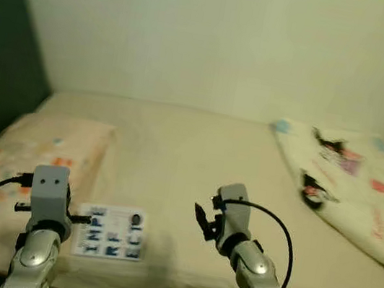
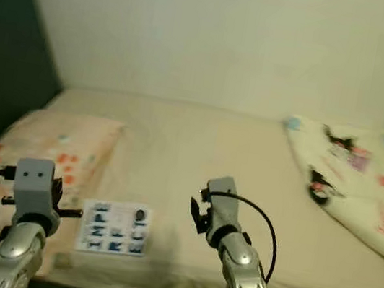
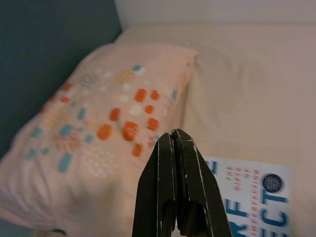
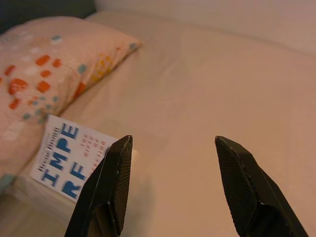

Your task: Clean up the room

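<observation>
Right wrist view: the right gripper (image 4: 170, 190) has its fingers spread wide with nothing between them, aimed across the bed (image 1: 175, 156) toward the book (image 4: 69, 158), which sits off to one side of the gap rather than inside it. Likely reason: open and pre-shaped for a grab, but not lined up yet. The book (image 1: 111, 232) lies flat, cover up, white with blue block letters, near the front edge of the mattress, touching or just beside the inner edge of the pillow (image 1: 23, 168). The pillow, peach with orange and blue spots, is at the head end next to the dark headboard (image 1: 0, 62), so it looks in place already; the book is the stray item. The left gripper (image 3: 175, 190) has its fingers pressed together, holding nothing, hovering over the pillow/book boundary; probably parked out of the way, or a spare to pin the book down. The blanket (image 1: 346, 183), white with cartoon print, lies folded at the robot's right side of the bed, well apart from both grippers. Judgement: book pickup comes first, blanket later. A thin flat book on soft bedding gives little edge to get a finger under.
</observation>
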Tool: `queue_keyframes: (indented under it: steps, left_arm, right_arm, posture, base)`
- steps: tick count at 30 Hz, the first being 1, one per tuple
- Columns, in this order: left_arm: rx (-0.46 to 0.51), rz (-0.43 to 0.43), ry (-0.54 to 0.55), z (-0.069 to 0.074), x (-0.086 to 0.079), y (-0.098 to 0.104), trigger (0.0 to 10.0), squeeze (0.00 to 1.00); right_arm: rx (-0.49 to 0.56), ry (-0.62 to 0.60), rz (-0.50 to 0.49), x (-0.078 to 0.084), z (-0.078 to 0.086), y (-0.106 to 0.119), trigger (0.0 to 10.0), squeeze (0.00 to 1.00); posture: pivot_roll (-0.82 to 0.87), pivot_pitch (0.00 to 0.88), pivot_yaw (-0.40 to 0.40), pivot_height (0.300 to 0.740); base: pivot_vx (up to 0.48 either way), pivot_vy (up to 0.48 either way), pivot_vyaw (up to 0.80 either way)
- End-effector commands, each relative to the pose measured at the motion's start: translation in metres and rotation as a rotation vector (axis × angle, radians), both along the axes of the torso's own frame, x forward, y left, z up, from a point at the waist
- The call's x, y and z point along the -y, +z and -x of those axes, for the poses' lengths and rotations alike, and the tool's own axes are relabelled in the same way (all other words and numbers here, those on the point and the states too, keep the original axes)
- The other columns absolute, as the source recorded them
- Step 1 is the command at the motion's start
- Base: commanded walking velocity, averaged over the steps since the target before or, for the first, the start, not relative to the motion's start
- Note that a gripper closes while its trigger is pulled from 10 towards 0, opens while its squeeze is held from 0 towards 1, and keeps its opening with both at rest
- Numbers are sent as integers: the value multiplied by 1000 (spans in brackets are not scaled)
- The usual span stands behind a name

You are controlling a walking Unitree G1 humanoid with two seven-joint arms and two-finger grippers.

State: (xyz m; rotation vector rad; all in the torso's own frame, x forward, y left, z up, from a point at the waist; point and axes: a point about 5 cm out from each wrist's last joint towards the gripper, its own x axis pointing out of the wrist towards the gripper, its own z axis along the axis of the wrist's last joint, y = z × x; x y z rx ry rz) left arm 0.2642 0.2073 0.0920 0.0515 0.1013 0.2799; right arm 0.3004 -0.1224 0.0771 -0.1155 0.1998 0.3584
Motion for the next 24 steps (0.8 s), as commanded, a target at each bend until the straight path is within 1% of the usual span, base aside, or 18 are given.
queue_keyframes:
  steps: [1,3,7,11,20,22,24]
  left_arm:
    - [-28,5,-56,-5,8,-4,10000,0]
    - [-27,5,-75,-7,10,-3,10000,0]
    - [-40,-23,-127,-12,20,-5,10000,0]
    - [-47,-29,-148,-13,26,-6,10000,0]
    - [-58,-28,-170,-13,32,-9,10000,0]
    - [-60,-36,-164,-11,31,-9,10000,0]
    - [-60,-38,-158,-9,31,-10,10000,0]
  right_arm:
    - [-6,-60,-9,14,2,-3,10000,0]
    - [-4,-69,-14,16,3,-2,10000,0]
    - [4,-95,-18,21,7,-3,10000,0]
    - [9,-115,-36,21,8,0,10000,0]
    - [-5,-114,-33,19,14,-5,10000,0]
    - [-13,-97,-30,17,15,-5,10000,0]
    - [-16,-88,-27,16,15,-5,10000,0]
  posture:
    - [-44,39,-4,733]
    - [-44,39,-4,733]
    - [-70,49,18,733]
    - [-80,56,22,733]
    - [-81,71,15,733]
    - [-77,79,-8,733]
    - [-77,81,-15,733]
  base:
    - [0,0,0]
    - [0,0,0]
    - [0,0,0]
    - [0,0,0]
    - [0,0,0]
    - [0,0,0]
    - [0,0,0]
